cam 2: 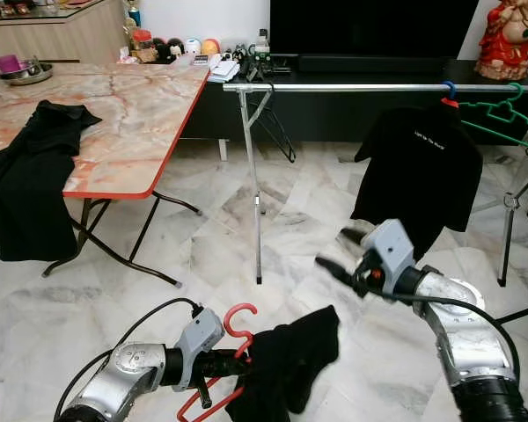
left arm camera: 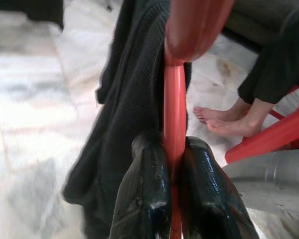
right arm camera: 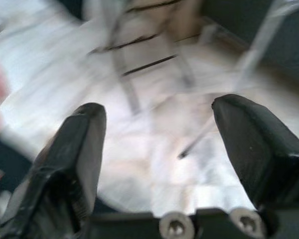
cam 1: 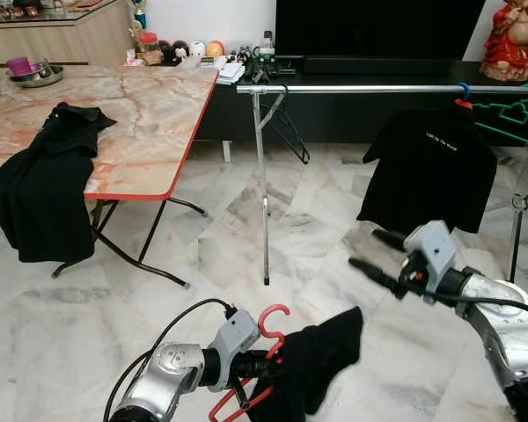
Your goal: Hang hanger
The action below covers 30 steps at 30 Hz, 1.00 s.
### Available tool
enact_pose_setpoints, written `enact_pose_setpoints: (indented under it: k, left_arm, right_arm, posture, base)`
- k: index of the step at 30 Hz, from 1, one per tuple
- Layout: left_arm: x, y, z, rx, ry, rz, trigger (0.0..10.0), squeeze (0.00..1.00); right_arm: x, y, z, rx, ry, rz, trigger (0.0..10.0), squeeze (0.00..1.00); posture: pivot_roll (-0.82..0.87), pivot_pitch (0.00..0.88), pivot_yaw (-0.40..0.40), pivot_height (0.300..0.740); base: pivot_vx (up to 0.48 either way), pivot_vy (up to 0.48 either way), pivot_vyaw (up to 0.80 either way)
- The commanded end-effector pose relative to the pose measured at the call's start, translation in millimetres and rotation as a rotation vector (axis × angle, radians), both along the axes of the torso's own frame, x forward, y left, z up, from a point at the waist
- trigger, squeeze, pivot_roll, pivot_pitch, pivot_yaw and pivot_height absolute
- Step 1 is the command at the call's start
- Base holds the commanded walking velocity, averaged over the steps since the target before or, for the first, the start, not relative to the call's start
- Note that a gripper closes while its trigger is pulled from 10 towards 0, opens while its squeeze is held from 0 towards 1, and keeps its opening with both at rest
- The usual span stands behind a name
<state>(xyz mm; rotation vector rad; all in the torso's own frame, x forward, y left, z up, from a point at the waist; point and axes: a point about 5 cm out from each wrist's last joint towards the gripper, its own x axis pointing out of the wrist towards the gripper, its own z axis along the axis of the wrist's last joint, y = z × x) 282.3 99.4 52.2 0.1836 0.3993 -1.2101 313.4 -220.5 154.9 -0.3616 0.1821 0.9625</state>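
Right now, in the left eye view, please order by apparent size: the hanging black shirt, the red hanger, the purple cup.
1. Hanging black shirt
2. Red hanger, though it is nearest the camera
3. Purple cup

The right wrist view is blurry, so the floor and the metal legs past the right gripper (right arm camera: 157, 149) cannot be told well. The black cloth (cam 1: 312, 365) covers the right part of the red hanger (cam 1: 273, 318) just beyond the left gripper (left arm camera: 172, 169), and its low end is cut off by the picture's edge. Past that gripper, a person's bare feet (left arm camera: 224, 119) and lower legs show, but the rest of the person is cut off. The white words on the hanging black shirt (cam 1: 427, 167) are too small to read.
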Motion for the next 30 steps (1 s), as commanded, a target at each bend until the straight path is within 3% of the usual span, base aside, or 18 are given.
enact_pose_setpoints:
  k: [1, 5, 9, 11, 12, 13, 22, 30]
  left_arm:
    - [-0.4, -5.3, 9.5, -0.027, -0.025, -0.051, 10.0, 0.00]
    - [-3.1, -9.6, 15.0, 0.005, -0.043, -0.130, 10.0, 0.00]
    - [-3.8, -13.4, 21.9, 0.037, -0.070, -0.182, 10.0, 0.00]
    - [-3.5, -13.2, 22.4, 0.061, -0.080, -0.193, 10.0, 0.00]
    - [-4.8, -13.5, 25.2, 0.083, -0.088, -0.222, 10.0, 0.00]
    - [-5.8, -14.5, 27.7, 0.081, -0.090, -0.238, 10.0, 0.00]
    - [-5.9, -24.0, 42.1, 0.106, -0.144, -0.310, 10.0, 0.00]
    - [-8.2, -28.8, 42.6, 0.126, -0.143, -0.324, 10.0, 0.00]
  right_arm:
    - [-2.1, -2.3, 3.4, -0.030, 0.024, 0.080, 10.0, 1.00]
    - [-0.8, -14.8, 5.0, -0.064, 0.155, 0.172, 10.0, 1.00]
    - [-11.0, -10.9, -3.7, -0.087, 0.303, 0.343, 10.0, 1.00]
    - [-12.9, -10.3, -6.7, -0.094, 0.333, 0.366, 10.0, 1.00]
    - [-14.1, -9.5, -13.0, -0.113, 0.365, 0.390, 10.0, 0.71]
    - [-14.8, -8.4, -17.6, -0.128, 0.382, 0.400, 10.0, 0.00]
    - [-12.7, 5.2, -40.0, -0.228, 0.388, 0.440, 10.0, 0.00]
    - [-9.9, 20.3, -46.8, -0.234, 0.378, 0.494, 10.0, 0.00]
  posture:
    - [0.06, 0.062, -0.021, 0.740]
    - [0.06, 0.047, -0.027, 0.740]
    - [0.06, 0.038, -0.030, 0.740]
    - [0.06, 0.038, -0.030, 0.740]
    - [0.07, 0.035, -0.029, 0.740]
    - [0.07, 0.033, -0.028, 0.740]
    - [0.09, 0.020, -0.029, 0.740]
    - [0.09, 0.009, -0.030, 0.740]
  base:
    - [0.000, 0.000, 0.00]
    - [0.000, 0.000, 0.00]
    - [0.000, 0.000, 0.00]
    - [0.000, 0.000, 0.00]
    - [0.000, 0.000, 0.00]
    - [0.000, 0.000, 0.00]
    - [0.000, 0.000, 0.00]
    - [0.000, 0.000, 0.00]
